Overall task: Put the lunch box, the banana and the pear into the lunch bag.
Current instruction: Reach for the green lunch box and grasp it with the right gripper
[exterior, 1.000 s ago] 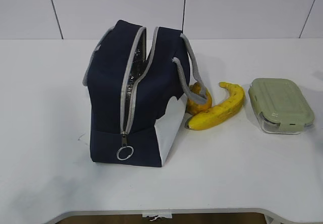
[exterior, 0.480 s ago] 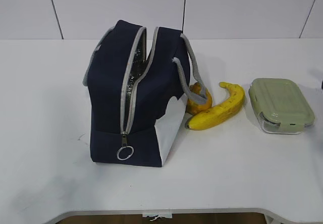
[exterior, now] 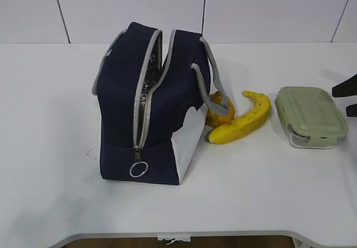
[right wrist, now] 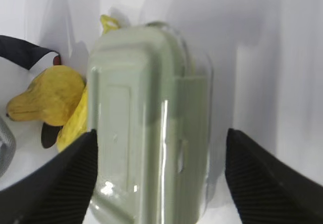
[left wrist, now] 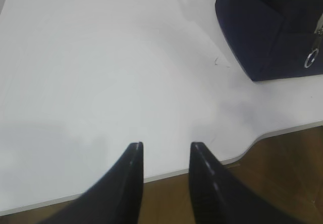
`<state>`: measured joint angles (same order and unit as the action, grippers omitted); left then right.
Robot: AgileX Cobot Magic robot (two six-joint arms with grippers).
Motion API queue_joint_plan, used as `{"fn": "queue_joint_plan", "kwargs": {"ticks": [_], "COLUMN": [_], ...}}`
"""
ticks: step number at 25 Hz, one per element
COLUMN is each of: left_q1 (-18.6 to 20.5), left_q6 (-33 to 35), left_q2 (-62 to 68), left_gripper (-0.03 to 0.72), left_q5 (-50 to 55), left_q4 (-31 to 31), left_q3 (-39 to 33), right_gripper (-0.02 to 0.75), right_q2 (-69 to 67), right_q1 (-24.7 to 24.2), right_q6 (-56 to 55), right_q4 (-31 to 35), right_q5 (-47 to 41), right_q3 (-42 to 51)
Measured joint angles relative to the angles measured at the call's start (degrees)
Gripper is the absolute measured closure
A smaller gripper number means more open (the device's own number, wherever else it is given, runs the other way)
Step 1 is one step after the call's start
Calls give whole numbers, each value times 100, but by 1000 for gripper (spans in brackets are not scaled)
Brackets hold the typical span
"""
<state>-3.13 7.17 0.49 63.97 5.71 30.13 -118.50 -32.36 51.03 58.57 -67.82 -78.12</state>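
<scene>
The lunch box lay flat on the white surface at the right, lid up, a little way right of the banana; the pear sat just left of the banana and against the white side panel of the lunch bag, partly under a grey handle; the bag stood upright toward the left, its zipper parted along the top and down the near end, silver lining showing in the slit, which looked narrow for the box.

The right hand was open wide, one finger either side of the lunch box in its wrist view and touching neither wall; in the exterior view only its dark tips showed at the right edge, beside the box. The left hand hung open and empty over bare surface at the near left edge, well apart from the bag.

The step in hand looked like the approach to the first grasp, the box being the target; nothing was in the bag yet so far as could be seen. The next move seemed to call for lowering over the box, closing on its long sides, then carrying it across the fruit to the opening; the left hand would likely need to spread the slit.
</scene>
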Motion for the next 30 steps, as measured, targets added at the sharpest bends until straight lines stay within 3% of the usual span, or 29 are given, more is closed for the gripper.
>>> {"fn": "queue_joint_plan", "kwargs": {"ticks": [30], "left_q1": [0], "left_q6": [0], "left_q2": [0], "left_gripper": [449], "left_q5": [0], "left_q4": [0], "left_q3": [0], "right_gripper": [189], "right_q2": [-436], "right_q1": [293], "right_q6": [21], "right_q4": [-168], "right_q5": [2], "right_q3": [-232]}}
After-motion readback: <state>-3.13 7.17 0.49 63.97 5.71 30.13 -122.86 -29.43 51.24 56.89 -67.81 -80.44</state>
